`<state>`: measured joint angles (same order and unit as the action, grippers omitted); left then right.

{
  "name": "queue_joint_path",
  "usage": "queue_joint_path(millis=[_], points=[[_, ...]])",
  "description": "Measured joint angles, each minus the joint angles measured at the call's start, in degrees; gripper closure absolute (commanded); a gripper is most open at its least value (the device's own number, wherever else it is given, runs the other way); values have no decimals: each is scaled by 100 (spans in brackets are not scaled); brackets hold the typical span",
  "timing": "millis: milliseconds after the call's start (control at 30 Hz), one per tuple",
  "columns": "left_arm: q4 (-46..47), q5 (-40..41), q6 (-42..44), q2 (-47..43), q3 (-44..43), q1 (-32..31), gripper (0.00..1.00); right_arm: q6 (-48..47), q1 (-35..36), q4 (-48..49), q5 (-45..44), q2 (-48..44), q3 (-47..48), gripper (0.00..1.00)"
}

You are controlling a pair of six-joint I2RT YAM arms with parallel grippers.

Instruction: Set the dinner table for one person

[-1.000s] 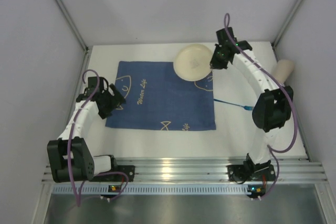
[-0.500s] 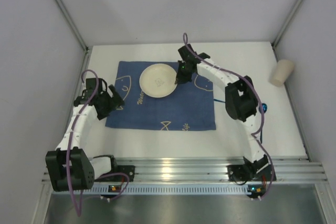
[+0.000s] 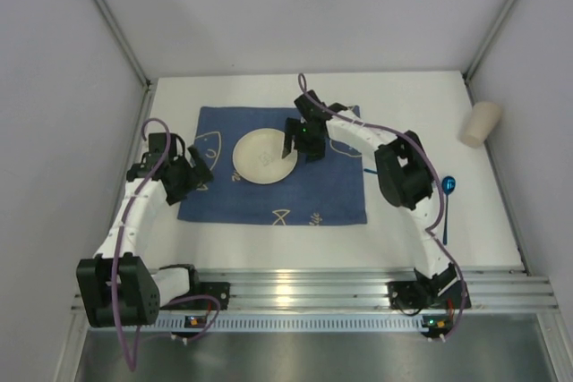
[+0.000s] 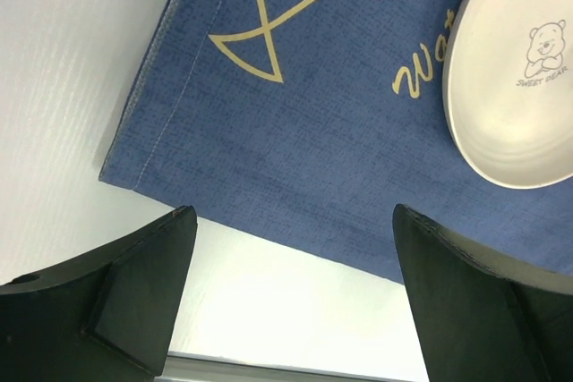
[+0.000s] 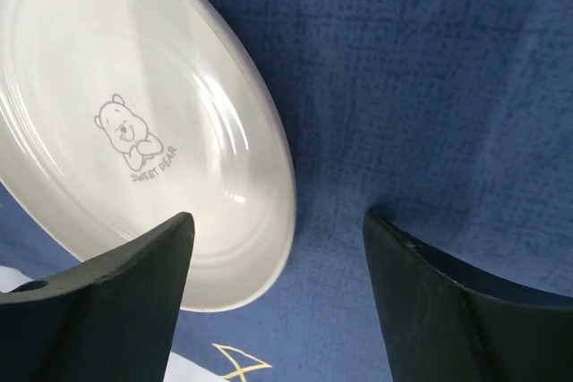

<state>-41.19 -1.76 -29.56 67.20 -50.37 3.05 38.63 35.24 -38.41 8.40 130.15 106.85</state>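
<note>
A white plate (image 3: 261,157) with a small bear drawing lies on the dark blue fish-pattern mat (image 3: 304,199), which is spread on the white dinner table (image 3: 403,234). My right gripper (image 3: 300,140) stands open at the plate's right edge. In the right wrist view the plate (image 5: 134,105) rests flat on the mat (image 5: 430,87), and its rim sits between the spread fingers of the right gripper (image 5: 277,219) without being gripped. My left gripper (image 3: 197,173) hovers open over the mat's left near corner. The left wrist view shows the left gripper (image 4: 294,212) holding nothing above the mat (image 4: 304,105) and the plate (image 4: 519,78).
A beige cup (image 3: 481,123) lies on its side at the table's far right, near the wall. A blue spoon (image 3: 448,192) lies right of the mat, beside the right arm's elbow. The ribbed aluminium rail (image 3: 313,288) runs along the near edge.
My right gripper carried the plate from the mat's far right corner to the mat's middle, set it down and opened. The left arm barely moved.
</note>
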Motion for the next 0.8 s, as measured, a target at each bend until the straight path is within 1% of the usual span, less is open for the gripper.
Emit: queue_joint_path(millis=[133,267,333,367,433,500,533,600,700,800], points=[[72,-92,-59,2,0,-57,3,-251,-98,-72,-63,-382,-306,21],[247,-201,-188,17,0,-197,3,-407,-461,-181,-208,-1467,-1043,20],[361,-214,-273,37,2,-304,3,-415,-894,-175,-295,-2297,-1670,17],[435,-210,-326,50,13,-369,3,-404,-1279,-256,-337,-2889,-2087,17],[581,-214,-402,76,70,-540,3,-389,-1982,-306,-420,-3659,-2715,16],[695,-229,-483,107,142,-654,3,-356,-2747,-415,-560,-4232,-3316,16],[737,-234,-509,131,175,-699,3,-348,-3051,-463,-605,-4400,-3589,16],[800,-238,-553,190,221,-743,2,-317,-3399,-636,-680,-4483,-4026,16],[837,-236,-601,212,262,-750,3,-278,-3552,-846,-632,-4293,-4474,16],[870,-236,-610,221,293,-754,3,-234,-3735,-933,-538,-4138,-4612,16]])
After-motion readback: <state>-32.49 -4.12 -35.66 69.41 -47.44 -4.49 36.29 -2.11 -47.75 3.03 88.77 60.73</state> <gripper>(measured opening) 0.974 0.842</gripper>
